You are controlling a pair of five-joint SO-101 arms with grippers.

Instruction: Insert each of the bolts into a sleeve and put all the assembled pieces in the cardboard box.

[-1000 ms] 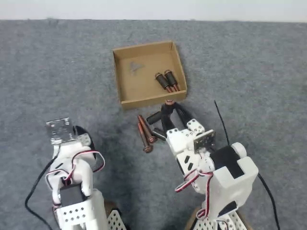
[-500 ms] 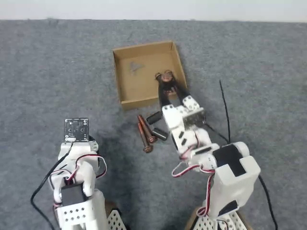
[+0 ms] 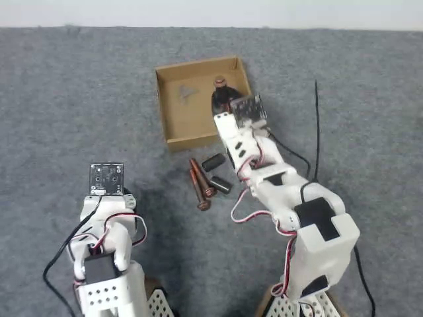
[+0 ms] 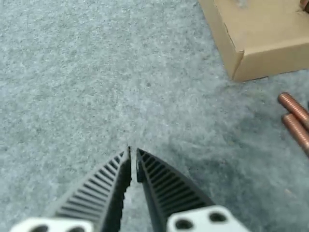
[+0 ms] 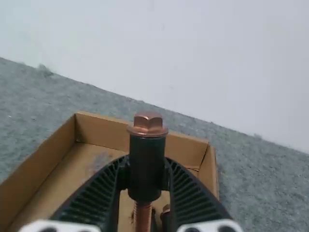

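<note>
Count: 1 cardboard box (image 3: pixel 192 99), 2 bare bolts (image 3: pixel 198 186), 2 empty sleeves (image 3: pixel 213 162), loose on the grey carpet (image 3: pixel 79 99) just in front of the box | my right hand (image 5: pixel 146 166) clamped on 1 sleeved bolt (image 5: pixel 146 145), held over the box | my left hand (image 4: pixel 131 162) fingers together, holding nothing, above bare carpet | high view gives the loose sleeves, right wrist view the grip on the black sleeve.

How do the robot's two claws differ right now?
The left claw is shut on nothing, while the right claw is clamped on a sleeved bolt. The left claw points at bare carpet, short of the cardboard box; the right claw is over the box. Both are black and ribbed.
</note>
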